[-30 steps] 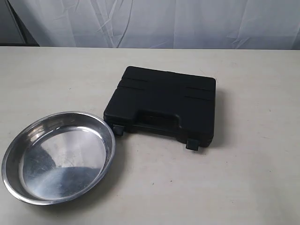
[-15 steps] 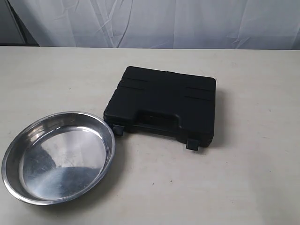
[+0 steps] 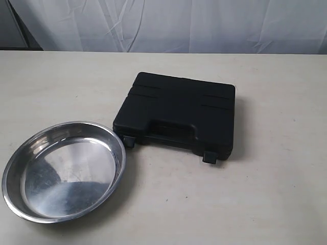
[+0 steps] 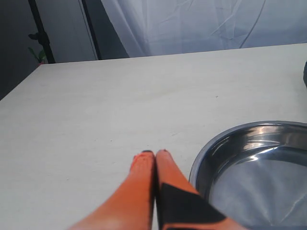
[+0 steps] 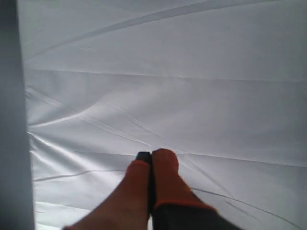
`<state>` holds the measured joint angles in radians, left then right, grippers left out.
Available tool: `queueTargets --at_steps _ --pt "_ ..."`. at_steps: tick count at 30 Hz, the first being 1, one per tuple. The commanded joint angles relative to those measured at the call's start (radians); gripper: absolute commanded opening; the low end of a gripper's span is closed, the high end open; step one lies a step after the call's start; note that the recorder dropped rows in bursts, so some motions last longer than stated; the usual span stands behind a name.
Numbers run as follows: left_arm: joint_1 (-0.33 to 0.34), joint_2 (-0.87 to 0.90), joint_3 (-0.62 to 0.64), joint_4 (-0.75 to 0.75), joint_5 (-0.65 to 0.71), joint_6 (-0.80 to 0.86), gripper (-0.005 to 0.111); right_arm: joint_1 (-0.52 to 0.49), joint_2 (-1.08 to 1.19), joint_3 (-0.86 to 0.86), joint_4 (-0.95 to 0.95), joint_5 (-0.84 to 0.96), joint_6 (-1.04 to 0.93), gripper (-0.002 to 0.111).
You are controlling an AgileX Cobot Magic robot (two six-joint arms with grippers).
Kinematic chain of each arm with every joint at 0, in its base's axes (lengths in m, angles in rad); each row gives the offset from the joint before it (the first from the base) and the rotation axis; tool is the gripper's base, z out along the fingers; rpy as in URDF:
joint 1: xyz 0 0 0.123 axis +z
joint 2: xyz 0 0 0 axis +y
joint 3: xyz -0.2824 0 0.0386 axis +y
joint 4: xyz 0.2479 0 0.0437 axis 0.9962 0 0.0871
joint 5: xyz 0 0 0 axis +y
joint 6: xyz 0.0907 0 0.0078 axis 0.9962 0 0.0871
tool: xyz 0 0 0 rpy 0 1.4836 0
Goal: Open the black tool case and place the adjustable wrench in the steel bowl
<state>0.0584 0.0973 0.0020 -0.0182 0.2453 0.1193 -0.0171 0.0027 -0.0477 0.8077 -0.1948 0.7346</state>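
The black tool case [image 3: 176, 111] lies flat and closed on the table in the exterior view, handle and two latches facing the front edge. The steel bowl [image 3: 64, 170] sits to its front left, with nothing in it, and also shows in the left wrist view as the steel bowl [image 4: 256, 172]. The adjustable wrench is hidden. My left gripper [image 4: 155, 153] is shut with nothing held, hovering over bare table just beside the bowl's rim. My right gripper [image 5: 151, 155] is shut on nothing and points at the white curtain. Neither gripper appears in the exterior view.
A white curtain [image 3: 168, 25] hangs behind the table's far edge. A dark stand pole [image 4: 41, 31] rises beyond the table's corner in the left wrist view. The pale tabletop [image 3: 265, 199] stretches to the right of the case.
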Motion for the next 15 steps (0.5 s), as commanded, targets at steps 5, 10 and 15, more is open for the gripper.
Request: queueTargets --at_steps 5,10,15 --pt "0.002 -0.004 -0.002 0.005 -0.013 -0.007 0.000 -0.001 0.208 -0.394 -0.573 -0.176 -0.463 -0.001" --pt "0.002 -0.004 -0.002 0.005 -0.013 -0.007 0.000 0.010 0.693 -0.805 -0.825 0.234 -0.535 -0.001" --pt "0.002 -0.004 -0.002 0.005 -0.013 -0.007 0.000 0.180 1.383 -1.413 -0.797 1.088 -0.989 -0.001"
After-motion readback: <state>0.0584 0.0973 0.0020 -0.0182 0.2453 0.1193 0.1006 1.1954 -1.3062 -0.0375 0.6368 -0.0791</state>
